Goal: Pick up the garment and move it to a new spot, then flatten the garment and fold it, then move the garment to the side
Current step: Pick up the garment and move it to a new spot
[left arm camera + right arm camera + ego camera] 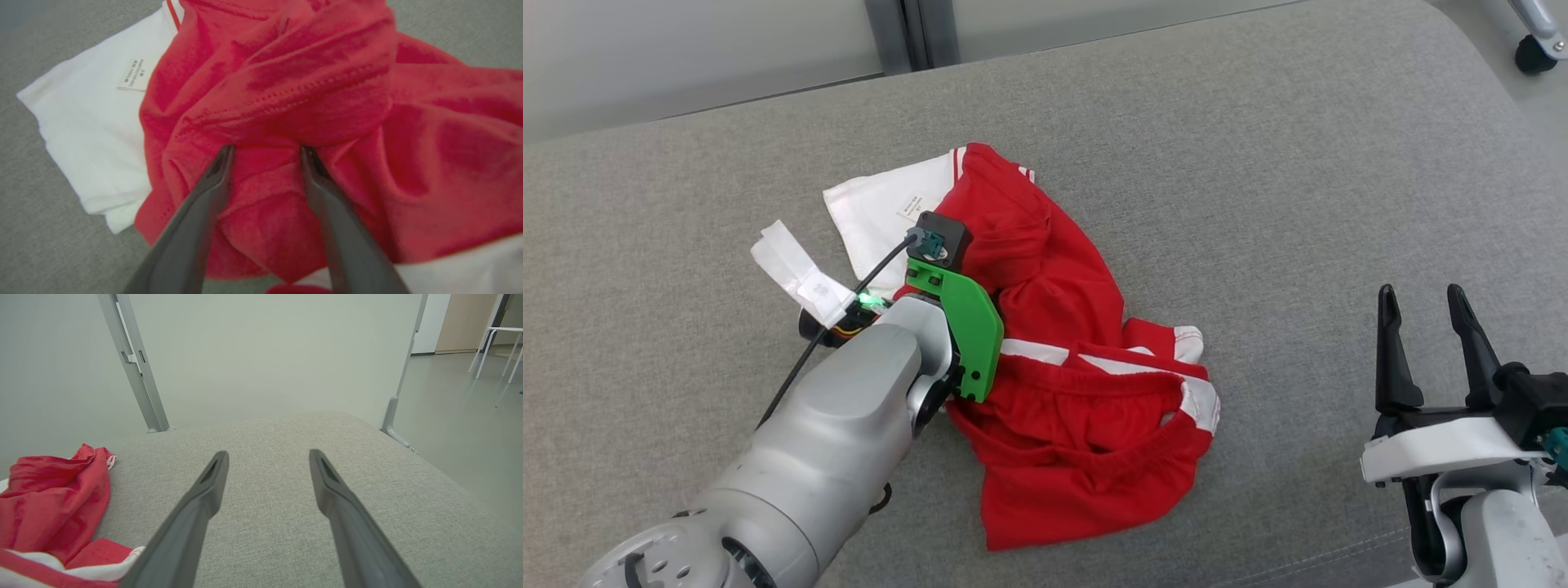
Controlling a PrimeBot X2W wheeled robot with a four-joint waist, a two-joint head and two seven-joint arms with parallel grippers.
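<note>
On the grey cushion (1258, 163), centre: two garments (1062, 367), a red top and red shorts with white trim, lying crumpled and unfolded, the top's white panel (882, 208) with a sewn label (132, 73) sticking out at the far-left end. Long axis: the heap is running on a diagonal in the head view, from that white panel at the upper left down to a wide red hem at the lower right. Left gripper (267, 151): reaching down into the upper-left half of the heap; its fingers are standing apart, tips pressing into the red cloth, a bunch of it sitting between them, not yet pinched. Right gripper (1421, 298): hovering over bare cushion, well apart from the garments on its right side, fingers spread wide and holding nothing; in its wrist view the red cloth is lying off to the left of the fingers. Nearer arm: the left, touching the cloth. Step in hand, as judged: the first pick-up, the top not yet lifted toward a new spot. Relation the next move is turning on: the bunched cloth is lying straight ahead between the left fingers, so closing should catch it; the top's bulk is trailing away toward the lower right, so it would likely be hanging from that one pinch when raised.
</note>
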